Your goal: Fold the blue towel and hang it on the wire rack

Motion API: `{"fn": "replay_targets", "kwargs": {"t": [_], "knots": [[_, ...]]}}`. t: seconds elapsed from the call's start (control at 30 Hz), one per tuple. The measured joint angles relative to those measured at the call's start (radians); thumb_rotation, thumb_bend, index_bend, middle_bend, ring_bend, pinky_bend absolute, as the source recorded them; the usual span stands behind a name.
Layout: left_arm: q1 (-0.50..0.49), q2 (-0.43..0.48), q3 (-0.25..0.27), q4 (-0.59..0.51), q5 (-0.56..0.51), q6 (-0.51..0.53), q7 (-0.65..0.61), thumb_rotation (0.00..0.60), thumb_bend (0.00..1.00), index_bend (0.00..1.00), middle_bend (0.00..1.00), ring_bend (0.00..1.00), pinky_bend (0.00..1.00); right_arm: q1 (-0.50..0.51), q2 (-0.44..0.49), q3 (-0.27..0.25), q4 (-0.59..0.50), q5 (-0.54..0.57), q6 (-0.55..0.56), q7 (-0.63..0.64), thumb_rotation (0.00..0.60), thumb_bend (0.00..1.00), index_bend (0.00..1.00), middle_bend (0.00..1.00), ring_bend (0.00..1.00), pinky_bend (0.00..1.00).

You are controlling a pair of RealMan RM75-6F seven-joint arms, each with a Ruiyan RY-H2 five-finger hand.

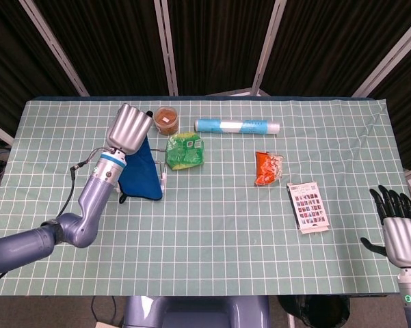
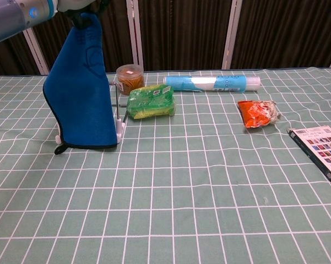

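The blue towel [image 2: 80,102] hangs folded from my left hand [image 1: 130,126], which grips its top edge high above the table. It drapes right in front of the wire rack [image 2: 119,124]. Only one thin upright and a white foot of the rack show past the towel's right edge. Seen from the head view, the towel [image 1: 141,176] covers the left part of the rack [image 1: 163,179]. Whether the cloth rests on the wire is hidden. My right hand [image 1: 401,232] stays at the table's near right corner, fingers spread, holding nothing.
Just right of the rack lies a green packet [image 2: 150,102], with a brown jar [image 2: 129,77] behind it. A blue-and-white roll [image 2: 212,82] lies at the back. An orange packet [image 2: 257,113] and a booklet [image 2: 319,144] sit to the right.
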Motion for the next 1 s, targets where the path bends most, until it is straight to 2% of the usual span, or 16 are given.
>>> {"fn": "replay_targets", "kwargs": {"t": [0.1,0.13,0.17,0.2,0.23,0.27,0.33,0.43,0.6,0.83,1.0], "knots": [[-0.018,-0.038,0.004,0.072,-0.018,-0.022,-0.023,0.6,0.79,0.86,0.94,0.89,1.0,-0.001,0.0,0.001,0.0,0.005,0.001,-0.001,0.6,0.0,0.0,0.0,0.0,0.0],[-0.024,-0.052,0.005,0.101,-0.026,-0.03,-0.032,0.6,0.79,0.83,0.94,0.89,1.0,-0.002,0.0,0.002,0.001,0.008,0.0,-0.002,0.6,0.0,0.0,0.0,0.0,0.0],[-0.028,-0.062,0.005,0.123,-0.033,-0.036,-0.038,0.6,0.78,0.76,0.93,0.89,1.0,-0.002,0.0,0.002,0.002,0.011,-0.001,-0.003,0.6,0.0,0.0,0.0,0.0,0.0],[-0.031,-0.073,0.006,0.145,-0.041,-0.043,-0.046,0.6,0.74,0.66,0.93,0.89,1.0,-0.002,-0.001,0.002,0.003,0.013,-0.002,-0.003,0.6,0.0,0.0,0.0,0.0,0.0],[-0.035,-0.087,0.005,0.173,-0.053,-0.052,-0.058,0.6,0.62,0.44,0.93,0.89,1.0,-0.002,-0.001,0.002,0.005,0.015,-0.004,-0.004,0.6,0.0,0.0,0.0,0.0,0.0],[-0.038,-0.097,0.005,0.194,-0.062,-0.061,-0.07,0.6,0.46,0.22,0.93,0.89,1.0,-0.002,-0.002,0.002,0.006,0.017,-0.005,-0.004,0.6,0.0,0.0,0.0,0.0,0.0],[-0.042,-0.12,0.003,0.236,-0.087,-0.081,-0.1,0.6,0.23,0.01,0.92,0.89,1.0,-0.002,-0.003,0.002,0.007,0.02,-0.007,-0.005,0.6,0.0,0.0,0.0,0.0,0.0],[-0.044,-0.144,-0.005,0.267,-0.149,-0.103,-0.113,0.6,0.13,0.0,0.92,0.9,1.0,-0.002,-0.004,0.003,0.007,0.023,-0.008,-0.007,0.6,0.0,0.0,0.0,0.0,0.0],[-0.046,-0.168,-0.041,0.281,-0.242,-0.127,-0.165,0.6,0.13,0.0,0.92,0.9,1.0,-0.002,-0.005,0.002,0.007,0.024,-0.01,-0.012,0.6,0.0,0.0,0.0,0.0,0.0],[-0.027,-0.131,-0.083,0.213,-0.219,-0.126,-0.326,0.6,0.13,0.0,0.91,0.89,1.0,-0.002,-0.005,0.001,0.006,0.02,-0.009,-0.012,0.6,0.0,0.0,0.0,0.0,0.0],[0.014,-0.066,-0.09,0.119,-0.181,-0.102,-0.407,0.6,0.13,0.0,0.83,0.82,0.96,-0.004,-0.002,-0.001,0.003,0.013,-0.003,-0.004,0.6,0.0,0.0,0.0,0.0,0.0]]}}
